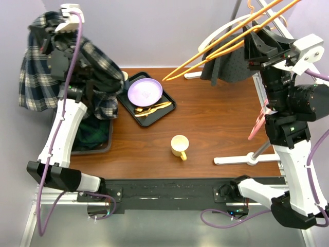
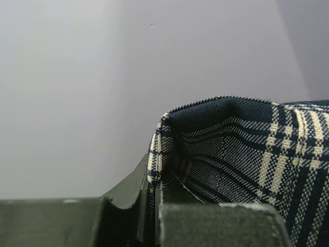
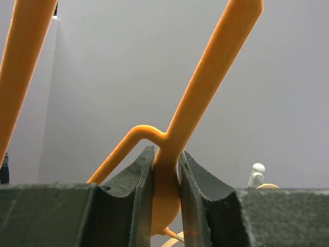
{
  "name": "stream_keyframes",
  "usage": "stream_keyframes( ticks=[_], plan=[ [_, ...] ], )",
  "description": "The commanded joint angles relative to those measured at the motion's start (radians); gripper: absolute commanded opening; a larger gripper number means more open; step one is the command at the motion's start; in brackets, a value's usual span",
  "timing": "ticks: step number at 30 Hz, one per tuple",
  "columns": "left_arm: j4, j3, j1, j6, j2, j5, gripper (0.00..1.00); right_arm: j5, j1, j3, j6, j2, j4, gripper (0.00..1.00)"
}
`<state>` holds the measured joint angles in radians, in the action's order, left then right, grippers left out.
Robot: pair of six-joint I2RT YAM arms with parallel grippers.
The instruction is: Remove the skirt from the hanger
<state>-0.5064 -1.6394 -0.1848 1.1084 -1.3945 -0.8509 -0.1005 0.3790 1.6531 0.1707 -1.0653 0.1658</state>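
The left hand (image 2: 154,206) is pressed together on a fold of the plaid skirt (image 1: 36,77), which hangs at the left, well apart from the orange hanger (image 3: 205,87) that the right hand (image 3: 165,195) pinches. The separation looks done. I judge that only laying the skirt down remains.

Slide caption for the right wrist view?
Right gripper shut on the orange hanger, pale wall behind.

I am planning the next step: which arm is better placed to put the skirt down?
Left. The left gripper is shut on the skirt; the right gripper clamps the orange hanger, apart from it.
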Motion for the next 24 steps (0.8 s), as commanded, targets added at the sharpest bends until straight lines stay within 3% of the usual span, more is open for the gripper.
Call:
stream_keyframes(
  ticks=[1, 7, 10, 15, 17, 18, 20, 22, 24],
  plan=[
    [-0.133, -0.025, 0.115, 0.073, 0.032, -0.052, 0.0, -0.005, -0.002, -0.012, 0.012, 0.024, 0.046, 0.0],
    [-0.214, -0.069, 0.168, 0.183, 0.002, -0.09, 0.0, -0.027, -0.003, -0.03, 0.007, 0.05, 0.04, 0.0],
    [-0.192, -0.068, 0.168, 0.168, 0.012, -0.088, 0.0, -0.025, -0.002, -0.039, 0.013, 0.06, 0.038, 0.0],
    [-0.205, 0.045, 0.166, 0.159, 0.034, -0.091, 0.0, -0.039, -0.002, -0.065, -0.014, 0.073, 0.058, 0.0],
    [-0.138, 0.093, 0.165, 0.089, 0.051, -0.077, 0.0, -0.051, -0.002, -0.088, -0.025, 0.08, 0.064, 0.0],
    [-0.085, 0.131, 0.165, -0.041, 0.055, -0.051, 0.0, -0.056, -0.003, -0.096, -0.033, 0.085, 0.07, 0.0],
    [0.081, 0.17, 0.166, -0.149, 0.04, -0.016, 0.0, -0.056, -0.003, -0.124, -0.04, 0.093, 0.072, 0.0],
    [0.104, 0.245, 0.16, -0.247, 0.005, -0.023, 0.0, -0.059, -0.002, -0.139, -0.048, 0.099, 0.072, 0.0],
    [0.234, 0.283, 0.157, -0.44, -0.014, 0.013, 0.0, -0.059, -0.002, -0.164, -0.054, 0.11, 0.072, 0.0]
  ],
)
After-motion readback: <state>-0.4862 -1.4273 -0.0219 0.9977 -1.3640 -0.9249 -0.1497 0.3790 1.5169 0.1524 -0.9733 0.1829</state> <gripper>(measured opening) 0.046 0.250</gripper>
